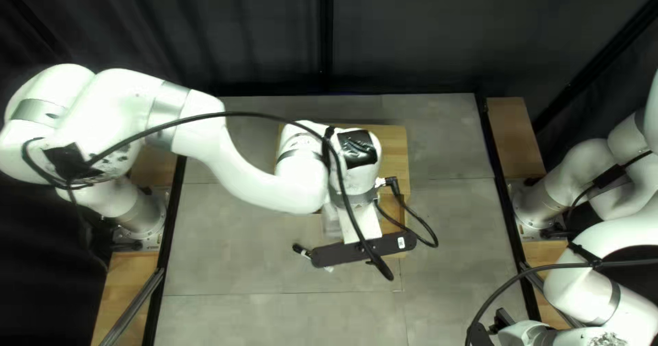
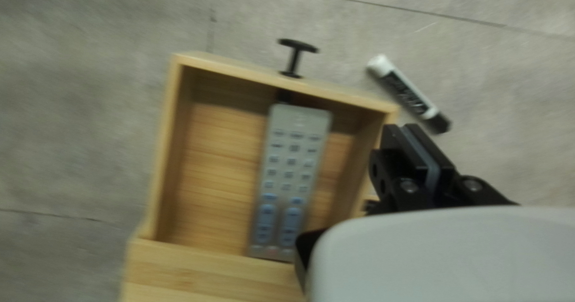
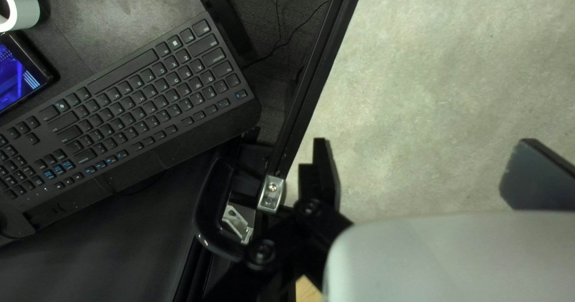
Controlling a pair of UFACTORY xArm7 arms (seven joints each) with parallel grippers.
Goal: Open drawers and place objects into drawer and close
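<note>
My left gripper (image 1: 332, 224) is mostly hidden under its arm, over the wooden drawer unit (image 1: 396, 155). In the left wrist view this gripper (image 2: 418, 143) is shut, nothing visible between its fingers, beside the pulled-out drawer (image 2: 160, 152). A grey remote (image 2: 293, 170) lies inside that drawer, whose front has a black T-shaped handle (image 2: 294, 56). Outside the drawer's front corner, just ahead of the fingertips, a white marker with a black cap (image 2: 407, 92) lies on the table. My right gripper (image 1: 504, 320), at the near right, stands open and empty in its wrist view (image 3: 422, 152).
Under the right gripper are the tabletop (image 3: 431, 68) and its black edge rail (image 3: 311, 74). Beyond the rail lie a black keyboard (image 3: 132, 98), a lit screen device (image 3: 18, 74) and a white roll (image 3: 23, 5). Cables loop over the left arm.
</note>
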